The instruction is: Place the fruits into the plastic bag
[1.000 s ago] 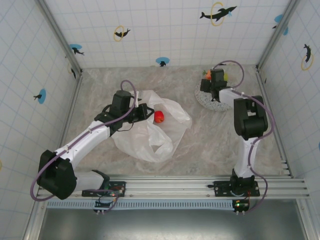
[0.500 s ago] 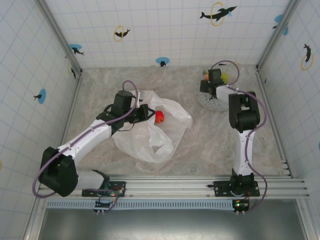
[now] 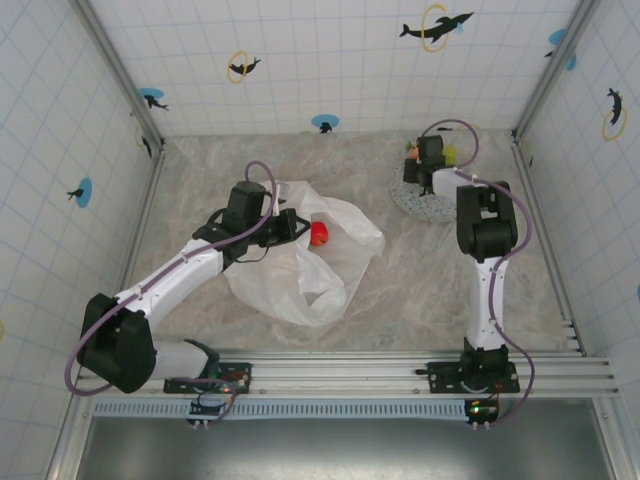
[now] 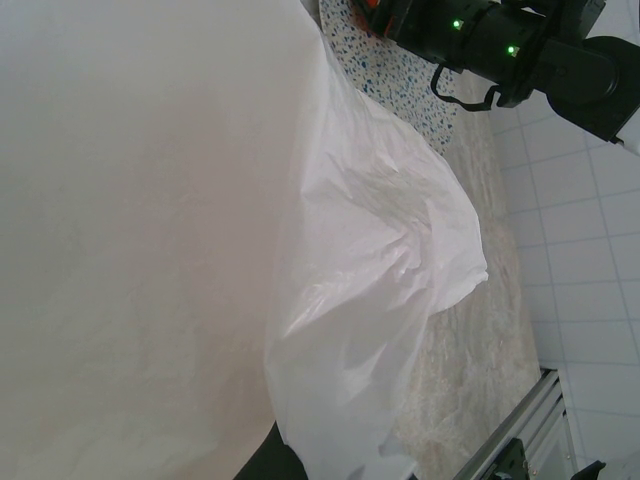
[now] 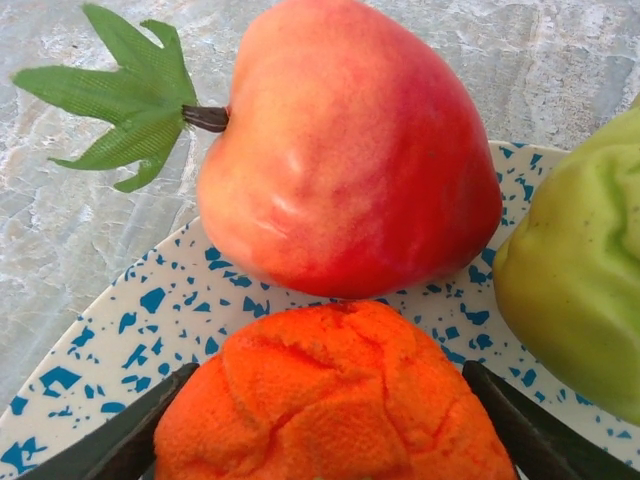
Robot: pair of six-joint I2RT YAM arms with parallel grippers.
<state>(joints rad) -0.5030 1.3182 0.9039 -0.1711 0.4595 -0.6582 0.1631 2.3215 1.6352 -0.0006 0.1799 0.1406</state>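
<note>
Right arm (image 3: 485, 225) has tucked its elbow in toward the middle since a second ago, and the right gripper (image 3: 430, 152) has narrowed around the orange fruit (image 5: 335, 400) on the speckled plate (image 5: 150, 310). Its fingers (image 5: 125, 440) sit right at both sides of it, can't tell if it's actually pinched. Crowded spot though: a red apple (image 5: 350, 150) with a green leaf (image 5: 120, 100) sits just behind, and a green fruit (image 5: 580, 280) is close on the right. Left gripper (image 3: 290, 224) is clamped tight on the plastic bag (image 3: 300, 285) at its rim, with one small red fruit (image 3: 319, 233) inside.
</note>
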